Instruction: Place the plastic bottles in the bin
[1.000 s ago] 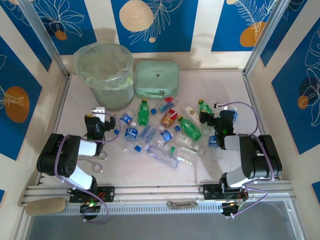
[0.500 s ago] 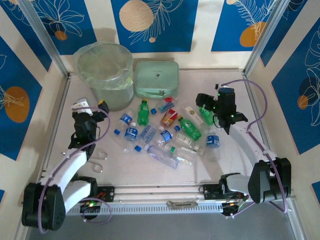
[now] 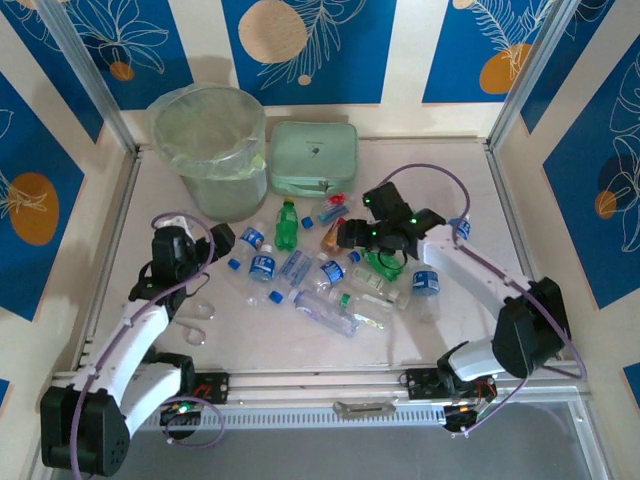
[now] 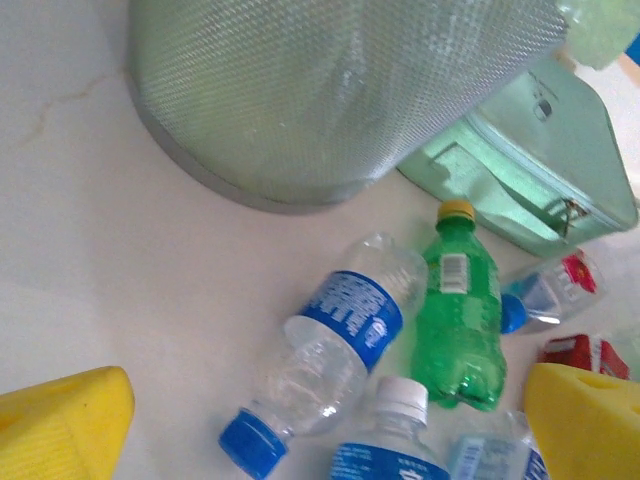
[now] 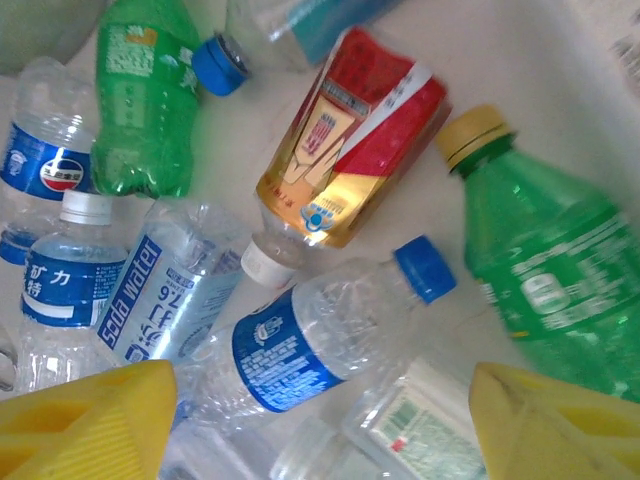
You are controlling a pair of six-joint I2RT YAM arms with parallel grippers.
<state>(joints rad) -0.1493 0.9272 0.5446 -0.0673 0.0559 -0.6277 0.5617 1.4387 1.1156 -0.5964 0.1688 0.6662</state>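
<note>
Lying scattered across the middle of the table (image 3: 460, 170), the plastic bottles (image 3: 325, 308) are sitting in a loose heap. Clear ones with blue caps are mixing with green ones and a red-and-gold bottle (image 5: 350, 140). The bin (image 3: 225, 185) is standing upright at the far left corner, near the heap but apart from it. The left gripper (image 3: 215, 240) is hovering at the heap's left edge, fingers spread wide. The right gripper (image 3: 350, 235) is hanging over the heap's far side, fingers likewise spread, gripping nothing. A mint-green case (image 3: 315, 155) is resting just right of the bin.
</note>
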